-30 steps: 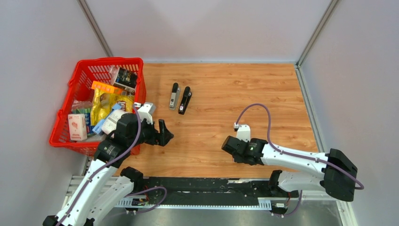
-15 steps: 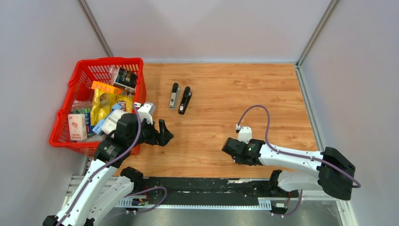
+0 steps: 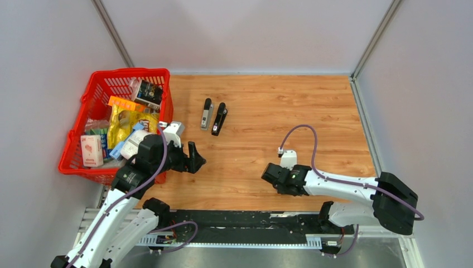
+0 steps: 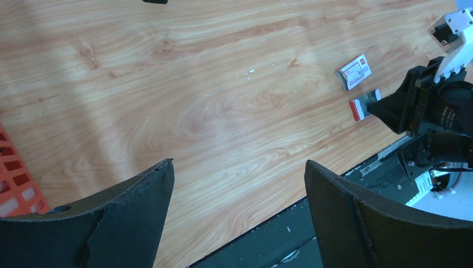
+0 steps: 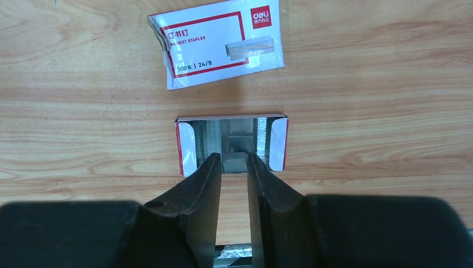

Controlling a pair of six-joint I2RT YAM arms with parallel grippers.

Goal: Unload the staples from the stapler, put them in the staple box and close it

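Observation:
Two black staplers (image 3: pixel 207 113) (image 3: pixel 219 118) lie side by side on the wooden table at the middle back. My right gripper (image 5: pixel 234 162) is low near the front edge. Its fingers are narrowly open at a silvery-grey strip of staples (image 5: pixel 234 159) in an open white-and-red tray (image 5: pixel 278 146). The tray's printed sleeve (image 5: pixel 220 42) lies just beyond it. My left gripper (image 4: pixel 239 163) is wide open and empty, held above bare wood beside the basket. The right gripper also shows in the top view (image 3: pixel 269 173), and the left one too (image 3: pixel 195 158).
A red basket (image 3: pixel 95 89) full of packets stands at the left, against my left arm. The table's front edge and the black rail (image 3: pixel 234 220) run just in front of my right gripper. Grey walls close in the table.
My right arm has shifted a little to the left and toward the front edge. The left arm and the staplers have not moved.

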